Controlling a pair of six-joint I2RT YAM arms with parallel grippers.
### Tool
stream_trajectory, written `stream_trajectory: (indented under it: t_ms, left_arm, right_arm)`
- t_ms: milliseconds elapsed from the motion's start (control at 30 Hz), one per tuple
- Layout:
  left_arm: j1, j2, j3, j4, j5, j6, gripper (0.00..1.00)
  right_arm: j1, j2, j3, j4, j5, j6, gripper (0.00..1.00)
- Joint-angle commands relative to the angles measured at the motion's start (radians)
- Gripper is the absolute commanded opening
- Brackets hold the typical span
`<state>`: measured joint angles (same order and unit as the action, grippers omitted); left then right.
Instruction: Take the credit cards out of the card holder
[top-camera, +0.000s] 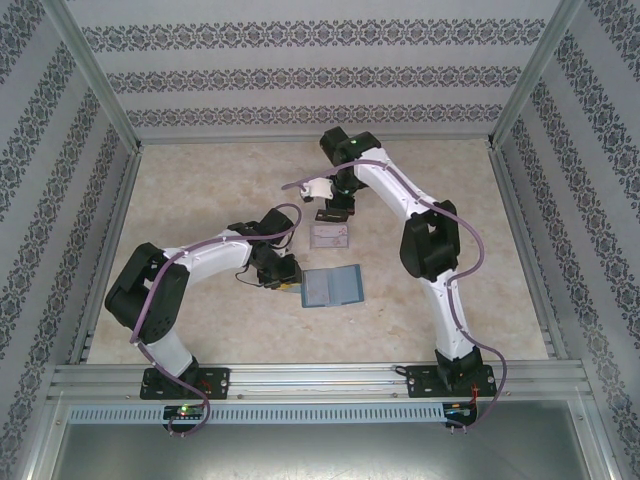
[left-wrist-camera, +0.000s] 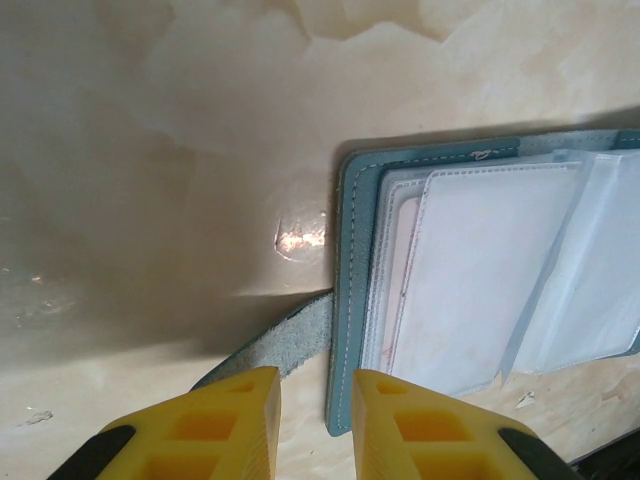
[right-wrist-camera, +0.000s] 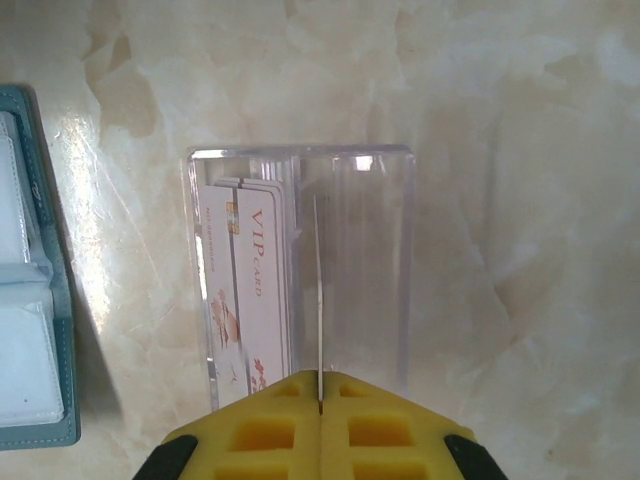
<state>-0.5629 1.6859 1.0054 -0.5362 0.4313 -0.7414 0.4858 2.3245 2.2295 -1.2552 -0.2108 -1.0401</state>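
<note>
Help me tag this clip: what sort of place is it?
Probably a robot lab cell, not a home: a marble-look table framed by aluminium rails, patterned wall panels around it, and two arms bolted at its near edge.

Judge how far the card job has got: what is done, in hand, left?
Done: the card holder lies open and at least two credit cards lie in the clear tray. In hand: the right gripper pinches another card above it. Left: releasing it; whether the sleeves hold more, I cannot tell.
</note>
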Motion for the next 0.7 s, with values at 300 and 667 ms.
stream_trajectory:
  t_ms: [300,667]
  left_arm:
    - [-0.003,-0.032,-0.007,-0.039,-0.026,-0.007,0.25]
    - [-0.003,-0.034,-0.004,-0.039,-0.028,-0.004,0.25]
  right_arm:
    - [-0.003,0.086,0.076,-0.101,-0.044,-0.021,0.05]
    - [-0.006,0.059,0.101,-0.061,-0.019,0.005,0.19]
